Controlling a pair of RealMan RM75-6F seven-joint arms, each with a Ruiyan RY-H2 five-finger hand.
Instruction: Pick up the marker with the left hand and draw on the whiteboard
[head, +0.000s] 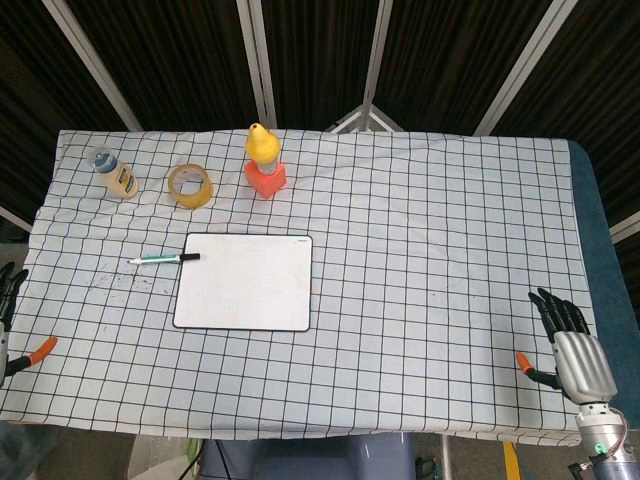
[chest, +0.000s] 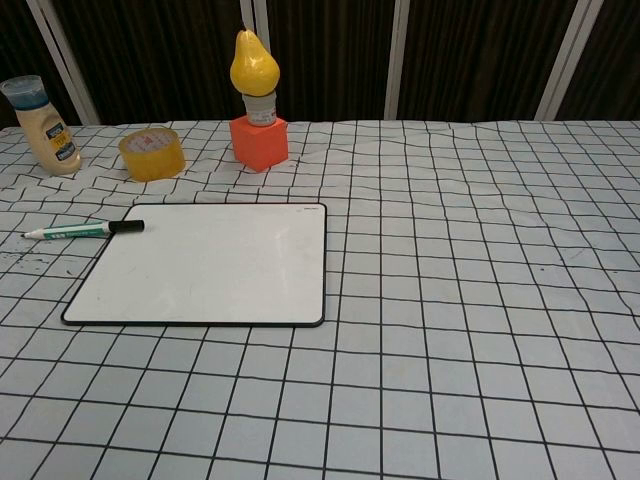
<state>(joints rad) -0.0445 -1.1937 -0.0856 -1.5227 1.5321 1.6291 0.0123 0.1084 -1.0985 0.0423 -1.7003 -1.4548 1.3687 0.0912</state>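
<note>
A marker (head: 163, 259) with a green-and-white barrel and a black cap lies flat on the checked cloth, its cap touching the upper left corner of the whiteboard (head: 245, 281). The chest view shows the same marker (chest: 82, 231) beside the blank whiteboard (chest: 205, 263). My left hand (head: 10, 320) shows only at the left edge of the head view, well left of and nearer than the marker, fingers apart, holding nothing. My right hand (head: 570, 347) is held above the near right corner of the table with fingers spread and empty. Neither hand shows in the chest view.
At the back left stand a sauce bottle (head: 113, 172), a roll of yellow tape (head: 189, 185), and a yellow pear on a small white jar on an orange block (head: 265, 160). Faint dark marks (head: 120, 280) dot the cloth below the marker. The blue table edge (head: 600, 230) runs along the right.
</note>
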